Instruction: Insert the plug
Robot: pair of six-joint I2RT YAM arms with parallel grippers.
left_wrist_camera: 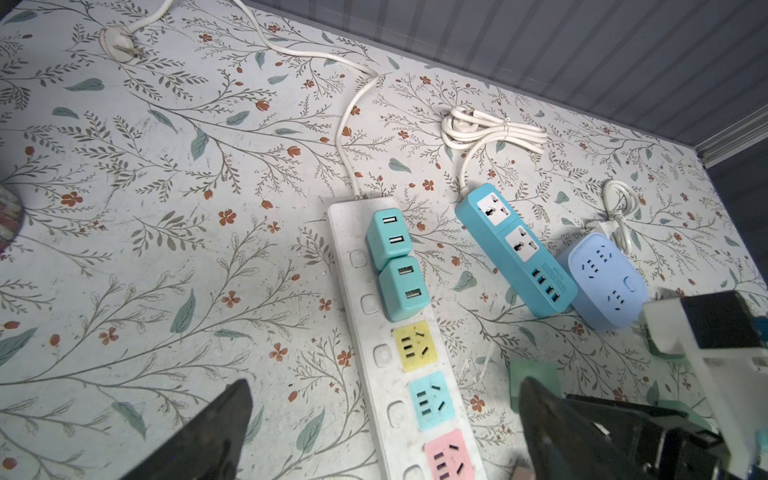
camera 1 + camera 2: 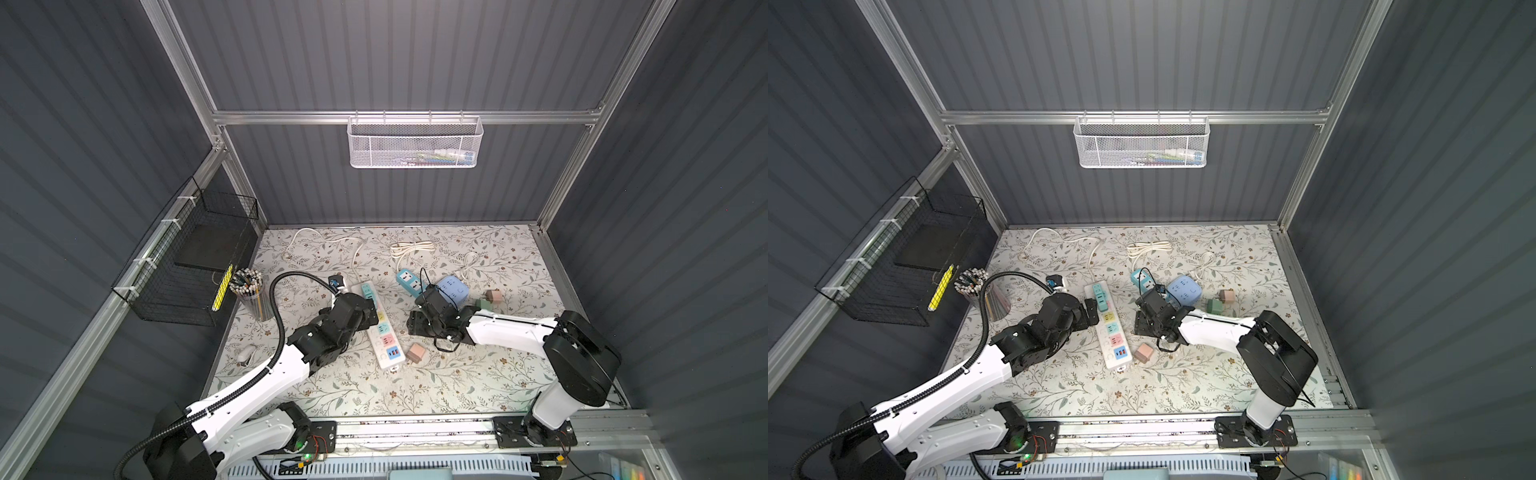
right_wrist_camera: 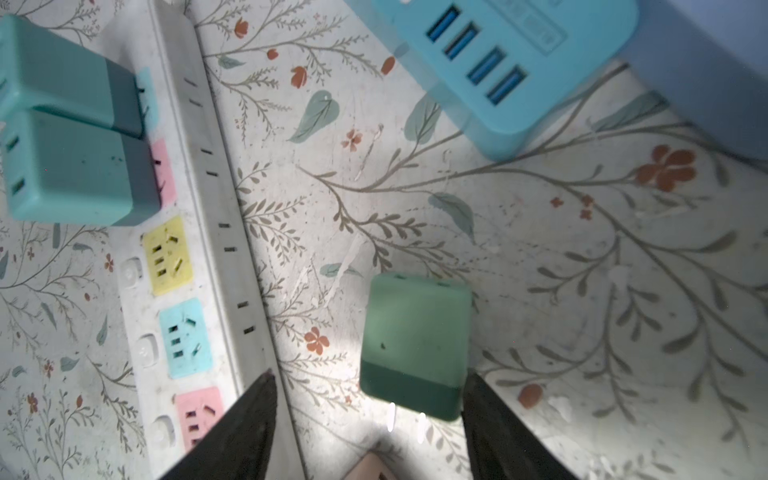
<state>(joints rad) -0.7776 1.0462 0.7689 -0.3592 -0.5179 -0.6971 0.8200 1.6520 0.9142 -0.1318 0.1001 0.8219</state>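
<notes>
The green plug lies flat on the bench at 3 o'clock of the white power strip, between the parted jaws of the right claw, ungripped. The left claw gapes wide over the strip. In both top views the right claw covers the plug; a pinkish-brown plug lies toward 6 o'clock.

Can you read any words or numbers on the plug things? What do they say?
Nothing here reads clearly.
Small print beside the USB ports of the sky-blue plastic power strip: blurred, unreadable.
Marks on the yellow ruler-like strip in the black wire basket: too small.
Labels inside the white mesh basket: too small.
</notes>
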